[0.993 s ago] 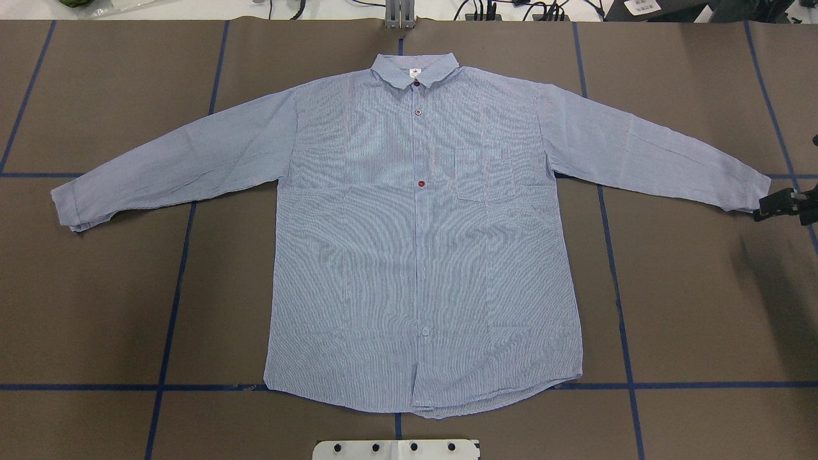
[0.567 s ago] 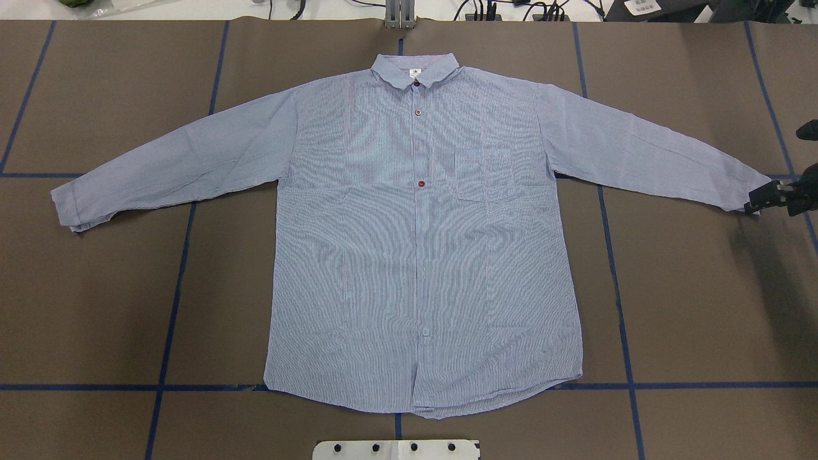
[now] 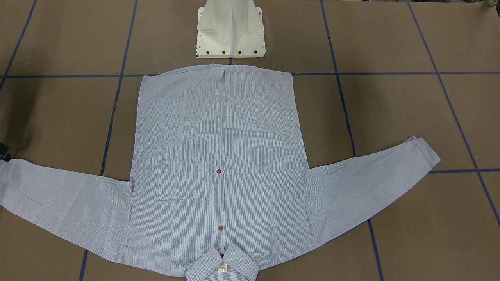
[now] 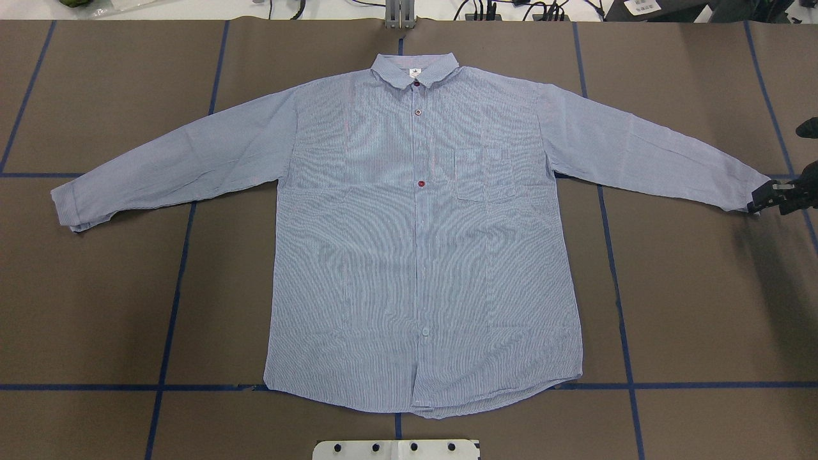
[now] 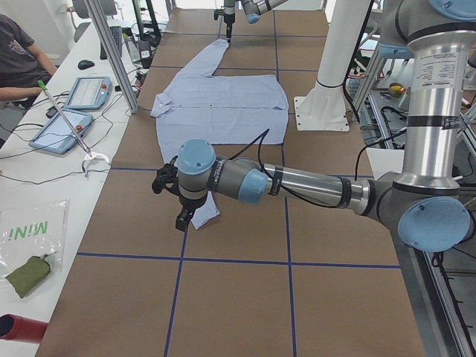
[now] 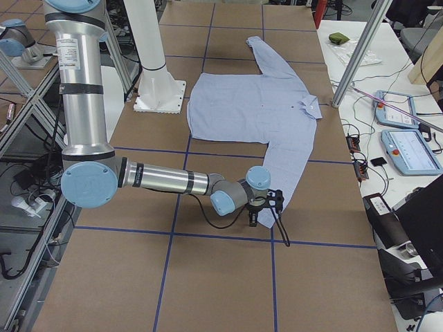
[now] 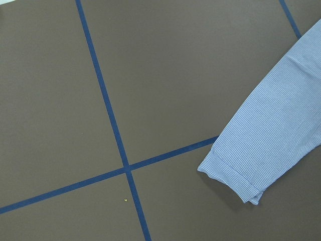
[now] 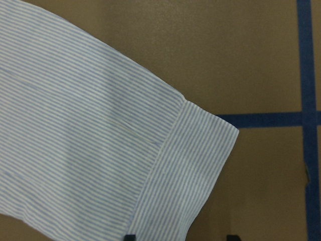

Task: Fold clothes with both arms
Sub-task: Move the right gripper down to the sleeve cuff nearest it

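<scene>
Shirt (image 4: 415,255) cuff (image 8: 195,150) sits between right fingers (image 8: 130,237), only tips showing.

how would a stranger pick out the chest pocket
Find the light blue striped shirt spread flat on the brown table. In the overhead view, just right of the lower dark red button, is the chest pocket: the front's only stitched square patch.

Brown table (image 4: 703,306) with blue tape grid (image 4: 703,385), light blue striped shirt (image 4: 422,243) flat, front-up on it.
</scene>
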`<state>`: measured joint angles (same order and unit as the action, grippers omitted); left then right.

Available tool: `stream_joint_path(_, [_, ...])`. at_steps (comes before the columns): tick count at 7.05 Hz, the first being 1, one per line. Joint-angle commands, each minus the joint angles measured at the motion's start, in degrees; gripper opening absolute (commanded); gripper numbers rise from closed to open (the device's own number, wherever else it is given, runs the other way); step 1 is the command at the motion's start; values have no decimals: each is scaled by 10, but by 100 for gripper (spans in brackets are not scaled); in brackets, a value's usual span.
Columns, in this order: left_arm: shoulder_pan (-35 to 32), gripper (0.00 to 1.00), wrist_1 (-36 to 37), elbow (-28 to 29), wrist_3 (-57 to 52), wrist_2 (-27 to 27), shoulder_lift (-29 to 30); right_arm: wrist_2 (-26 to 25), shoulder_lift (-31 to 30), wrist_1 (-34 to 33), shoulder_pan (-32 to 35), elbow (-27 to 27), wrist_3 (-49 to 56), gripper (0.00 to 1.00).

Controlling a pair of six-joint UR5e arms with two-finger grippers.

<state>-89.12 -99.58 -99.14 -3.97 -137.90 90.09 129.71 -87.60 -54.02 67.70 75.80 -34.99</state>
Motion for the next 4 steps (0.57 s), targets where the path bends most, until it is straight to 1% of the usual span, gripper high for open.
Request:
stream_joint_path(1, [0,100,0,3,-1,0,0,-2,1,0,1,0,0,59])
stream_joint_path(4, [0,100,-3,4,-1,-1,0,-2,7,-6,0,0,-1,58])
